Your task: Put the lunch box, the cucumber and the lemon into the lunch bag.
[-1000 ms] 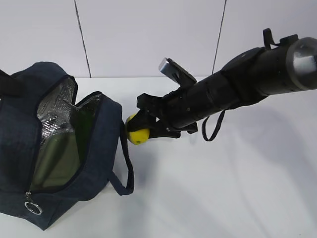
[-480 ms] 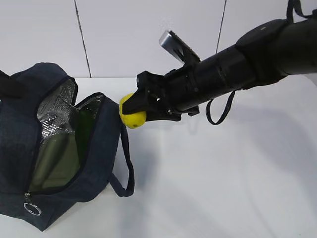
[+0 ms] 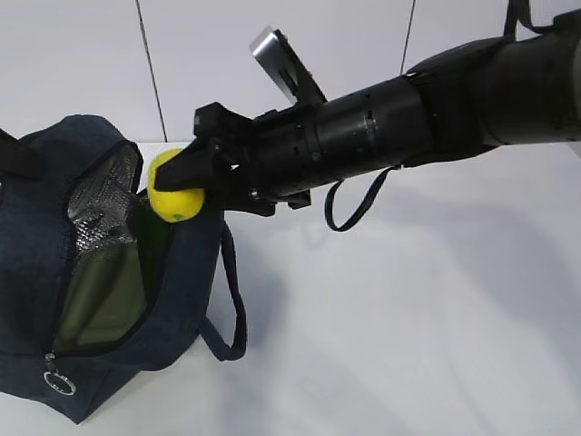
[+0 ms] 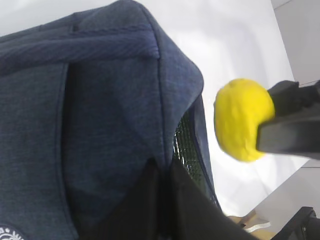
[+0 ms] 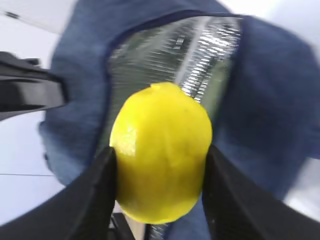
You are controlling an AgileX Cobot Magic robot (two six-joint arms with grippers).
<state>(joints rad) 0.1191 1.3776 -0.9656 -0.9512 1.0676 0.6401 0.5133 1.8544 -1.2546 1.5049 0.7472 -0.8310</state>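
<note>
1. White tabletop (image 3: pixel 408 345) under a pale panelled wall (image 3: pixel 227 64) — that is all the room offers from where I stand.
2. At the left edge of the tabletop sits the lunch bag (image 3: pixel 36 236), dark navy, its top unzipped and gaping so the silver foil lining (image 3: pixel 100 204) shows; the metal ring pull (image 3: pixel 60 381) hangs at its near end, and one strap handle (image 3: pixel 234 300) loops down onto the surface on the side facing the middle.
3. Inside the bag lies the lunch box (image 3: pixel 104 291), its pale sage-green lid facing the opening, with the dark green cucumber (image 3: pixel 154 238) beside it against the right-hand wall.
4. The right arm (image 3: pixel 408 118) reaches in from the right edge, long and black, and its right gripper (image 3: pixel 182 186) is clamped on the lemon (image 3: pixel 174 186) — one finger on each side of the fruit, as the right wrist view shows plainly.
5. The lemon hangs in the air just above the right rim of the bag's opening, touching nothing but the fingers (image 5: pixel 97 187).
6. The left gripper (image 4: pixel 160 195) sits at the bag's outer wall, its dark fingers pressed together on a fold of the navy fabric.
</note>
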